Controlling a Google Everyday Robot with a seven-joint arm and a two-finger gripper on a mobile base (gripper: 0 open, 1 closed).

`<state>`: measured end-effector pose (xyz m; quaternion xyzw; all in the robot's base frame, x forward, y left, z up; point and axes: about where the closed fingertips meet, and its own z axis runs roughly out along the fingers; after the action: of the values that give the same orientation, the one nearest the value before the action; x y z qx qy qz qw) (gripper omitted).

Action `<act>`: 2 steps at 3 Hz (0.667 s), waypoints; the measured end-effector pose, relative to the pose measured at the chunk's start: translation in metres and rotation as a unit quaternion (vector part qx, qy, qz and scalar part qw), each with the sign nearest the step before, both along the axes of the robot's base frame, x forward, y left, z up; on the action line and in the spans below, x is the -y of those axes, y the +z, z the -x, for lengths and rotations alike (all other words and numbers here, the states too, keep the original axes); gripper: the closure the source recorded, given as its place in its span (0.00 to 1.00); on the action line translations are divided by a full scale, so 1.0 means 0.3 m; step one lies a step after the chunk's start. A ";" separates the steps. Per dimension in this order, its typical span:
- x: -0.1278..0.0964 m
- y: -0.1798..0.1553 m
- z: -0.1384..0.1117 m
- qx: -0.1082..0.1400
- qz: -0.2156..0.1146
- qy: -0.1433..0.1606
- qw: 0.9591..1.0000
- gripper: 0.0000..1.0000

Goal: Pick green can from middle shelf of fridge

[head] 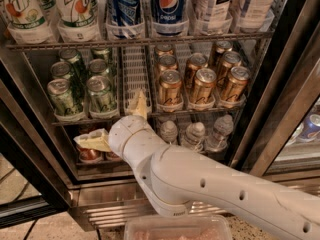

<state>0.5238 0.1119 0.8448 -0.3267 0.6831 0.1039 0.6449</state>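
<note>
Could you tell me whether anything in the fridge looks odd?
Nothing stands out: green cans and gold cans stand upright in rows on the middle shelf. The open gripper sits just below the green cans.

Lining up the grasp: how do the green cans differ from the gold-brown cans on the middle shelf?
Green cans: left side, two lanes, green-and-white labels. Gold-brown cans: right side, three lanes, gold-brown labels. Both stand upright with silver tops. The open gripper is before the middle shelf, between them.

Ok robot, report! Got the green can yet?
Gripper open, empty, at front edge of middle shelf. Green can standing up-left of it, untouched. Nothing between them.
</note>
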 end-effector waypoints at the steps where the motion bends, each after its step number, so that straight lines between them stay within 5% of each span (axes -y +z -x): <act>1: -0.003 -0.012 -0.004 0.011 -0.002 -0.020 1.000 0.00; 2: -0.001 -0.022 -0.011 0.022 -0.004 -0.053 0.998 0.00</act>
<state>0.5271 0.1122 0.8381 -0.2894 0.6845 0.0650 0.6659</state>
